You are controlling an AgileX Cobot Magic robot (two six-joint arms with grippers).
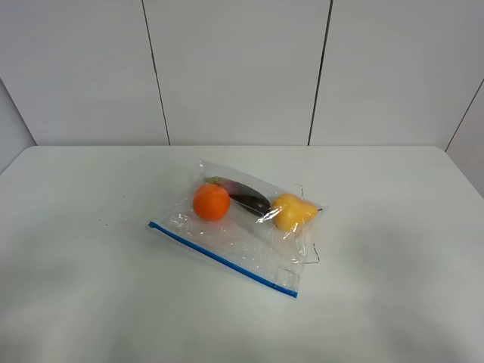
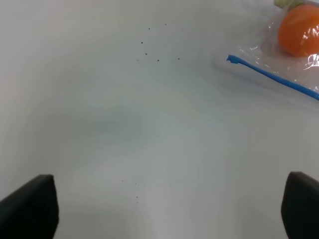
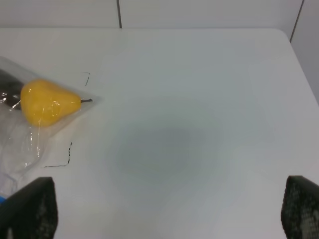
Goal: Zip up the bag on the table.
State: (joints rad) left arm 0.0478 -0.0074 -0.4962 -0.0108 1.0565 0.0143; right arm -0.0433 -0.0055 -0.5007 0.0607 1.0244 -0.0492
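You have the bag (image 1: 242,231) lying flat near the middle of the desk (image 1: 83,287): clear crinkled plastic with a thin blue zipper strip (image 1: 223,259) along the edge nearest the high camera. Behind the strip, inside the bag, sit an orange round fruit (image 1: 211,202), a dark elongated item (image 1: 246,195) and a yellow pear-shaped fruit (image 1: 293,211), in a row across the bag. Around the bag you have bare desk on every side, and the desk edges lie well apart from it. The desk is plain white; a few tiny dark specks (image 2: 149,50) sit beside the zipper strip's left end. Grey wall panels (image 1: 234,68) stand behind the bag. The left tool (image 2: 169,209) and the right tool (image 3: 169,209) are both spread wide over bare desk, each holding nothing.
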